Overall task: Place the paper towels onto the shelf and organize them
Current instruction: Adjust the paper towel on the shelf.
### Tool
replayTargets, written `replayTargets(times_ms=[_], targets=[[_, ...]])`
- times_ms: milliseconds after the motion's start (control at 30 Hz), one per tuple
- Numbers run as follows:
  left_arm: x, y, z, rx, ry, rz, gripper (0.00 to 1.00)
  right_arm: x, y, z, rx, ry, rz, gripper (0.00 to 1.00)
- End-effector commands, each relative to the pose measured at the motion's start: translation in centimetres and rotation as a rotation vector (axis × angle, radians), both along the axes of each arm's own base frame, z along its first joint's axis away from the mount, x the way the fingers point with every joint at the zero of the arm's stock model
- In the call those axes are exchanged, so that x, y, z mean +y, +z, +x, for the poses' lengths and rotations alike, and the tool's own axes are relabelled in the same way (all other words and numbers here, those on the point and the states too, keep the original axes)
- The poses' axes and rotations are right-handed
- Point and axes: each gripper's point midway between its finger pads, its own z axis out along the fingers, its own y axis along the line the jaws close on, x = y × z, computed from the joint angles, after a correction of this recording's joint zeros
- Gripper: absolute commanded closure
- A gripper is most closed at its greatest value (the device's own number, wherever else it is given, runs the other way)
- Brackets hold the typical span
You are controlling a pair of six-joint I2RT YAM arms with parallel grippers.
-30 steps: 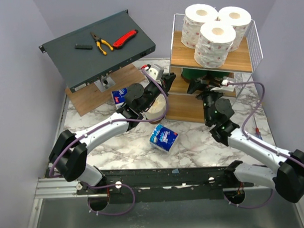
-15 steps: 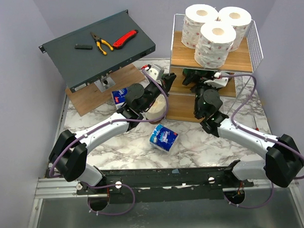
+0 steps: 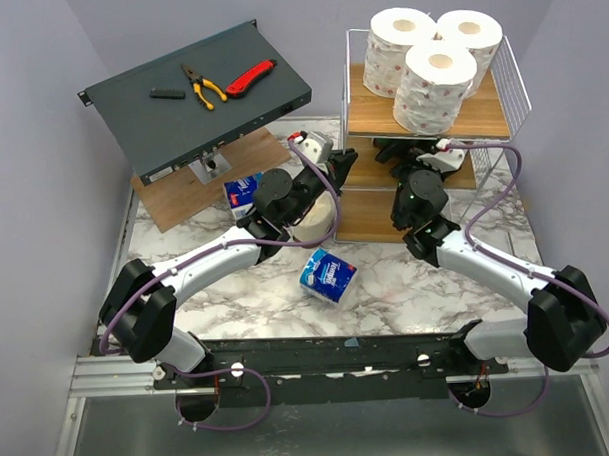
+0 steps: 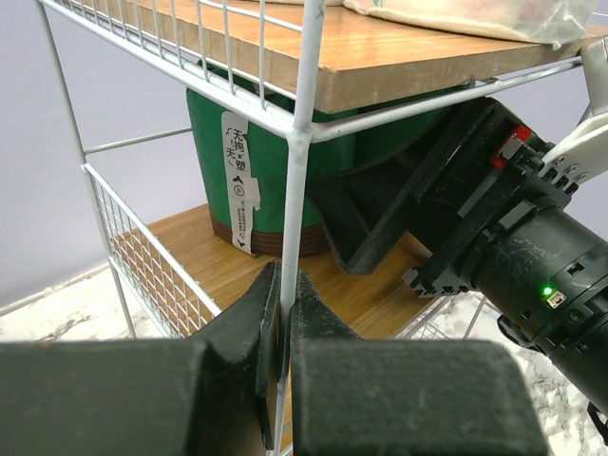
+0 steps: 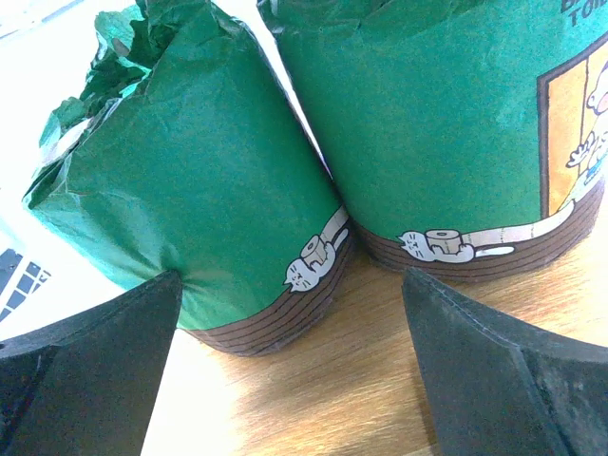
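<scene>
The shelf (image 3: 379, 210) stands at the back right, with three white pink-printed rolls (image 3: 431, 75) on its top board. My left gripper (image 4: 284, 296) is shut on the shelf's white front-left wire post (image 4: 302, 142); it also shows in the top view (image 3: 338, 168). My right gripper (image 5: 294, 328) is open inside the middle tier, its fingers (image 5: 90, 366) straddling the base of the left green-wrapped roll (image 5: 190, 180), which leans against the other green roll (image 5: 446, 114). A cream roll (image 3: 317, 222) stands partly under my left arm. Blue-and-white packs lie on the table (image 3: 328, 275) (image 3: 241, 191).
A slanted dark grey metal box (image 3: 195, 102) at the back left carries pliers (image 3: 204, 86) and a red knife (image 3: 251, 78), above a flat wooden board (image 3: 178, 197). The right arm's wrist (image 4: 518, 237) sits close beside the left gripper.
My right arm has swung left and pushed its gripper deeper under the top board into the middle tier. My left gripper has stayed at the shelf's post.
</scene>
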Motion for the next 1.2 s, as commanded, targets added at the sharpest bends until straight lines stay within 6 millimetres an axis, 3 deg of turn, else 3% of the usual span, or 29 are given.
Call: replayTargets(times_ms=[0, 233, 433, 500, 567, 700, 767, 967, 1167], targets=[[-1.0, -0.7, -1.2, 0.045, -0.065, -0.008, 1.00, -2.2, -4.6, 0.0, 0.143, -0.067, -0.063, 0.00], [-0.7, -0.4, -1.2, 0.038, -0.053, -0.008, 1.00, 1.1, -3.0, -2.0, 0.092, 0.227, -0.084, 0.00], [-0.2, 0.3, -0.9, 0.052, -0.022, -0.018, 0.98, 3.1, -2.0, -5.4, 0.075, 0.450, -0.099, 0.00], [0.1, 0.6, -0.8, 0.060, -0.007, -0.022, 0.90, 3.7, -1.8, -6.7, 0.083, 0.523, -0.109, 0.00], [0.7, 0.9, -0.8, 0.066, 0.013, -0.025, 0.76, 4.6, -1.6, -8.1, 0.092, 0.614, -0.119, 0.00], [2.6, 1.5, -1.3, 0.062, 0.069, -0.020, 0.51, 5.5, -1.2, -11.1, 0.113, 0.747, -0.113, 0.00], [3.9, 1.9, -1.4, 0.060, 0.113, -0.025, 0.44, 6.0, -1.1, -12.6, 0.121, 0.813, -0.110, 0.00], [7.4, 1.4, -2.9, 0.103, 0.185, -0.023, 0.34, 8.4, -4.1, -16.7, 0.244, 1.038, -0.035, 0.00], [11.2, -2.2, -5.5, 0.210, 0.236, -0.040, 0.29, 9.4, -7.7, -18.9, 0.312, 1.123, 0.094, 0.00]])
